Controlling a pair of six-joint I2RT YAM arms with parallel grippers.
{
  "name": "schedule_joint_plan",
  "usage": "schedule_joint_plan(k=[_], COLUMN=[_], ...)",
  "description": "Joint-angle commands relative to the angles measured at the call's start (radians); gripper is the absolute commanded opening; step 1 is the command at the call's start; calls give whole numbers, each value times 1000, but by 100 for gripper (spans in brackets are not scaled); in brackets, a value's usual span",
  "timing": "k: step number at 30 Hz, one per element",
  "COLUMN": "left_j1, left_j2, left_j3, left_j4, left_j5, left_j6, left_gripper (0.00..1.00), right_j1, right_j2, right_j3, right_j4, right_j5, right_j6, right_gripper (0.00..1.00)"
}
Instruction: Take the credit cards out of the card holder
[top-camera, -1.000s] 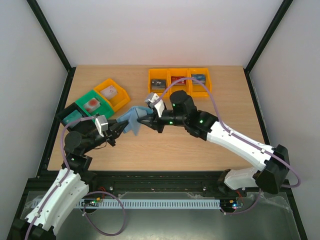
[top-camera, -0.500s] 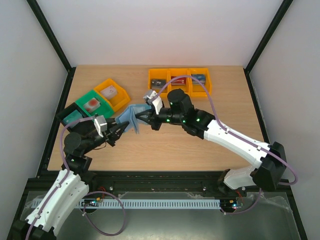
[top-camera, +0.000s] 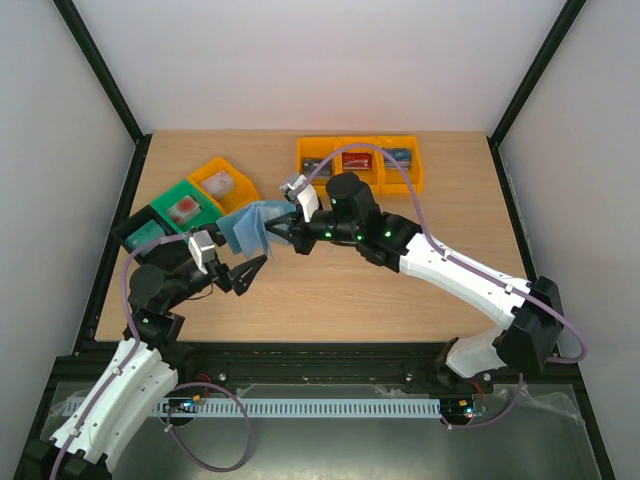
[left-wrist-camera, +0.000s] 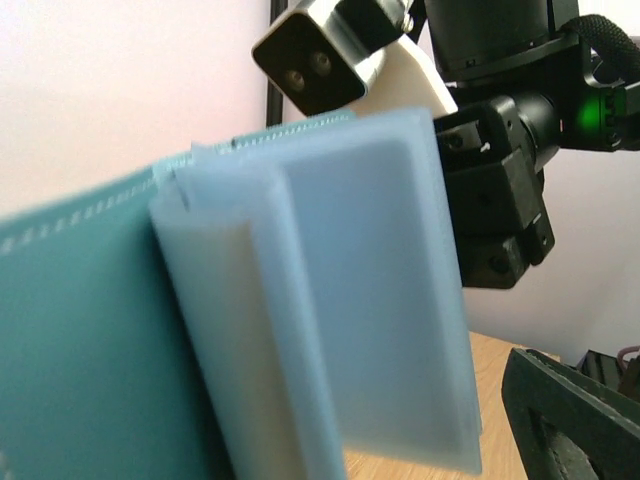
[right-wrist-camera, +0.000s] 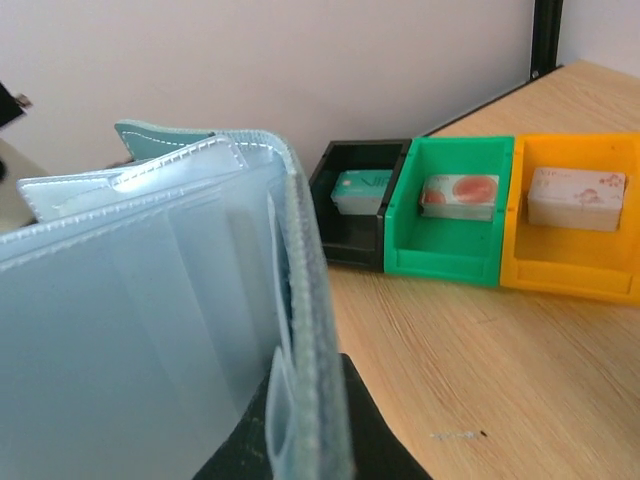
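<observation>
The card holder (top-camera: 243, 228) hangs above the table, opened like a book, and my right gripper (top-camera: 272, 233) is shut on its right edge. In the right wrist view its pale pocketed inside (right-wrist-camera: 130, 330) fills the left, with the stitched edge pinched in my right gripper (right-wrist-camera: 305, 430). My left gripper (top-camera: 246, 272) is open around the holder's left edge. The left wrist view shows the teal cover (left-wrist-camera: 80, 350), the pale pockets (left-wrist-camera: 360, 300) and one left finger (left-wrist-camera: 570, 420). Credit cards (right-wrist-camera: 460, 190) lie in the bins; I see none in the pockets.
A black bin (top-camera: 140, 235), a green bin (top-camera: 172, 196) and an orange bin (top-camera: 238, 200) stand in a slanted row at the left. Three orange bins (top-camera: 358, 174) line the back centre, each with cards inside. A black frame post (right-wrist-camera: 545, 35) rises behind the table.
My left gripper has let go of the card holder and opened wide. My right gripper has shut on the holder and carried it a little to the left.
</observation>
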Motion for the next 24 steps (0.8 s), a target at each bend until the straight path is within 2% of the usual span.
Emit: schedule_joint_plan(k=[1, 5, 7, 9, 12, 18, 20, 22, 24], left_j1=[-1, 3, 6, 7, 7, 10, 12, 12, 11], left_j2=[-7, -5, -6, -6, -9, -15, -19, -23, -23], left_j3=[16, 23, 23, 25, 24, 26, 26, 32, 44], left_j4=[24, 20, 9, -8, -16, -20, -36, -85, -154], left_j5=[-31, -82, -101, -116, -113, -75, -83, -126, -227], left_j6=[19, 17, 21, 27, 30, 11, 11, 39, 116], left_gripper=[99, 99, 94, 76, 44, 3, 2, 2, 2], right_j1=[8, 9, 8, 8, 9, 8, 5, -1, -16], right_j2=[14, 10, 4, -5, -7, -22, -34, -47, -59], right_j3=[37, 37, 33, 31, 32, 19, 9, 4, 7], right_j4=[-13, -15, -8, -3, -10, -6, -17, -39, -70], right_j5=[30, 18, 2, -7, -32, -80, -37, 38, 110], right_j6=[14, 11, 8, 0, -15, -43, -54, -60, -60], right_gripper=[2, 2, 2, 2, 2, 2, 8, 21, 34])
